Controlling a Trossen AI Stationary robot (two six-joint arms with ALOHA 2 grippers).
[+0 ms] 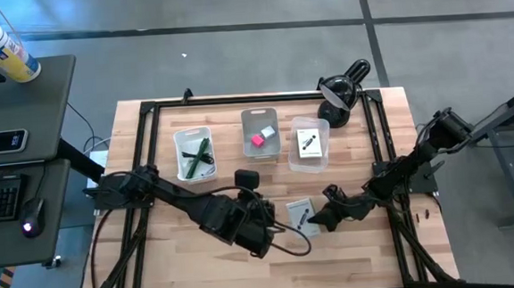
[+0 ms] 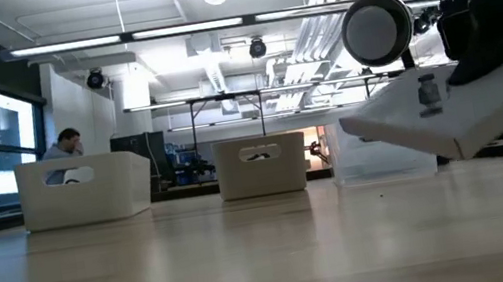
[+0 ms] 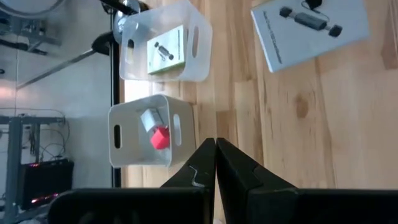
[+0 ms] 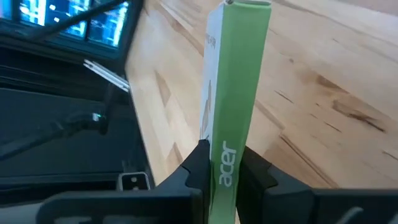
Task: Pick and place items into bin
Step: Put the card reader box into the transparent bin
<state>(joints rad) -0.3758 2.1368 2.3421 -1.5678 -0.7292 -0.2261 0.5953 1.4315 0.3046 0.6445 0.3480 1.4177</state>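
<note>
My right gripper (image 1: pixel 315 217) stands near the table's front, shut on a flat white box (image 1: pixel 298 215) with black print and a green "acer" edge (image 4: pixel 239 74). The box hangs tilted in the low view (image 2: pixel 451 120). To its left my left gripper (image 1: pixel 269 229) is shut and empty, its fingers (image 3: pixel 215 163) above bare wood. Three white bins stand at the far middle. The left bin (image 1: pixel 195 154) holds long green strips and a black cable. The middle bin (image 1: pixel 261 130) holds a pink block (image 3: pixel 160 138) and a white cube (image 3: pixel 149 119). The right bin (image 1: pixel 308 144) holds a white box (image 3: pixel 165 50). My right gripper pinches the box between its two fingers, one finger (image 4: pixel 194 163) on each broad face, at the end nearest the table's right edge (image 4: pixel 230 134). The fingers come from the table's right, slanting down. The box is tilted and lifted clear of the table.
A black desk lamp (image 1: pixel 343 90) stands at the far right, behind the right bin. A black frame (image 1: pixel 143 115) runs round the tabletop. Bare wood (image 1: pixel 353 259) lies along the near edge.
</note>
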